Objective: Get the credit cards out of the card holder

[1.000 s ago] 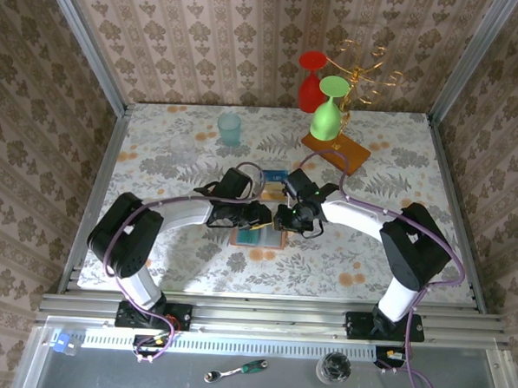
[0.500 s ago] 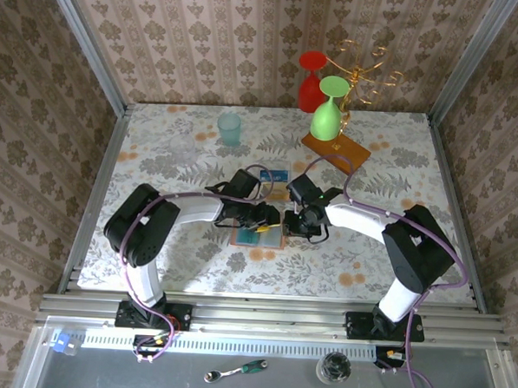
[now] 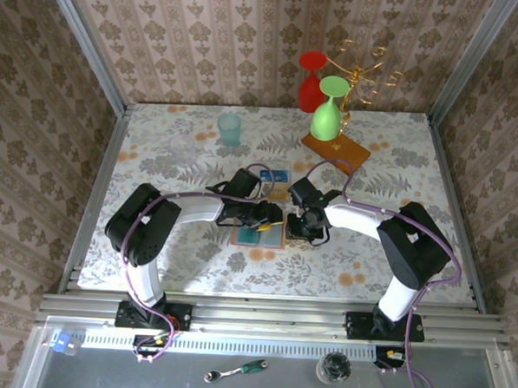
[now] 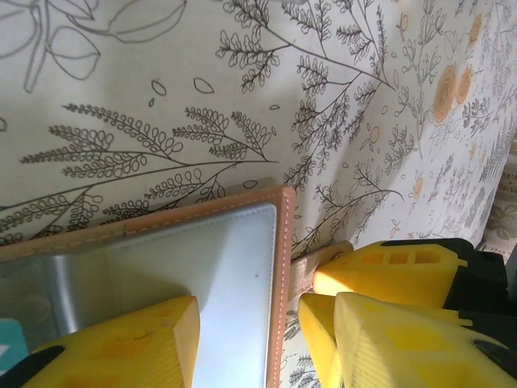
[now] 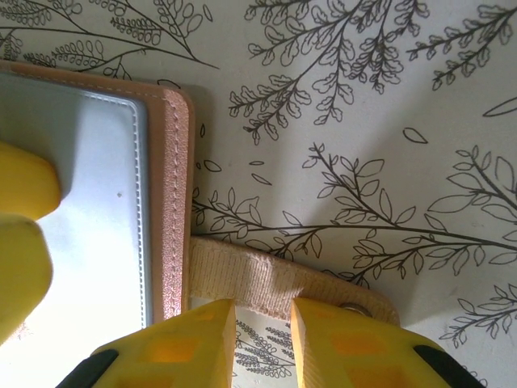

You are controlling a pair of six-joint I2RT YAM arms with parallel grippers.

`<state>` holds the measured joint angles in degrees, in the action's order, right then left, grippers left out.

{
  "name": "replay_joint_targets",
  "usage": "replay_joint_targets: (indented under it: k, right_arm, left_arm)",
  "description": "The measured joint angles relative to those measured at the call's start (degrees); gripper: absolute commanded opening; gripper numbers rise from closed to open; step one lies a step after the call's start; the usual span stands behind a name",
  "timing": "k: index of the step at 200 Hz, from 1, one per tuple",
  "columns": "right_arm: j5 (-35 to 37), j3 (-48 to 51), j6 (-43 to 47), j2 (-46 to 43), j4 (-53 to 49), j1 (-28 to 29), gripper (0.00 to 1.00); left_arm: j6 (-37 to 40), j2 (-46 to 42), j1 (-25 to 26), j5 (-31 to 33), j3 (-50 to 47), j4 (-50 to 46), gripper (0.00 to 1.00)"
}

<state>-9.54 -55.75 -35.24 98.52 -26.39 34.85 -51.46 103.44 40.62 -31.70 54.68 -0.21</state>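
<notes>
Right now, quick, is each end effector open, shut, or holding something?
Left end effector: open across the card holder edge, holding nothing.
Right end effector: barely open, tips at the strap tab, gripping nothing.

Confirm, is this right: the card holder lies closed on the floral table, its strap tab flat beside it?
No, the card holder lies open, not closed: the right wrist view shows its grey-blue inside panel. The floral table and flat strap tab are right.
</notes>
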Motion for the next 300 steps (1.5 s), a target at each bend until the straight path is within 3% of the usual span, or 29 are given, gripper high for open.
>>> replay_joint_targets:
  k: [66,132,228,300]
  right_arm:
    - [0.15,-0.22,2.29,-2.54,-0.02,0.0,0.29]
    - [-2.27,-3.17,1.75,-2.91,0.52,0.0,0.29]
    - [-14.67,-3.58,-6.62,1.55,11.15,0.85,0.3]
    - [-18.4,-4.87,-8.5,4.85,16.2,2.29,0.32]
  left_arm:
    - [0.26,-9.49,-3.06,2.38,-2.43,0.07,0.47]
    - [5.75,-16.55,-8.74,7.34,-7.91,-7.8,0.4]
    - [6.78,-13.75,-10.78,6.08,-13.42,-6.69,0.2]
    - [7.78,-13.64,-10.75,7.17,-14.19,-7.04,0.16]
